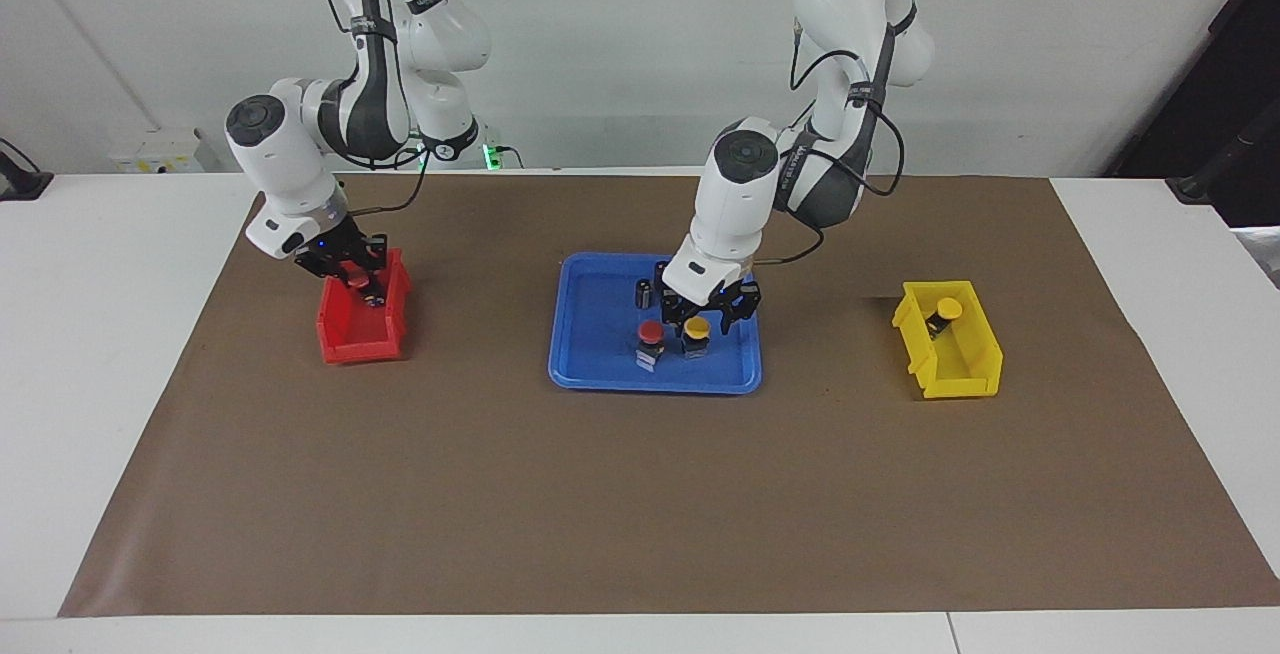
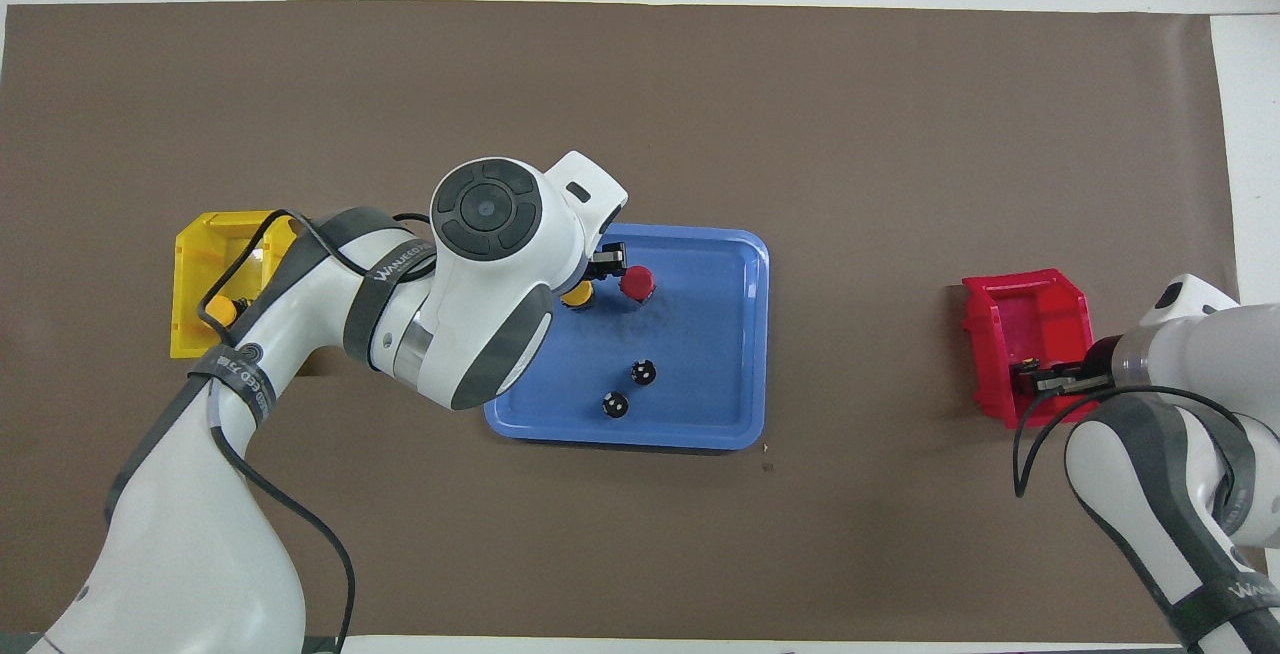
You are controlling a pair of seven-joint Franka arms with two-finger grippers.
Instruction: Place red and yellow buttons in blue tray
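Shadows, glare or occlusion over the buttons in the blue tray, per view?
Facing view: even light, no glare; red button and yellow button in the blue tray both plain. Overhead view: left arm covers the tray's corner and part of the yellow button.

A robotics laboratory: two white Franka arms [image 1: 340,84] stand mounted at a plain white table [image 1: 100,334] against a bare white wall [image 1: 620,34], with a brown paper mat [image 1: 640,494] spread as the work surface. Small red [image 1: 362,319] and yellow plastic bins [image 1: 950,339] and a flat bright-blue plastic tray [image 1: 590,334] are set out in a row as test props
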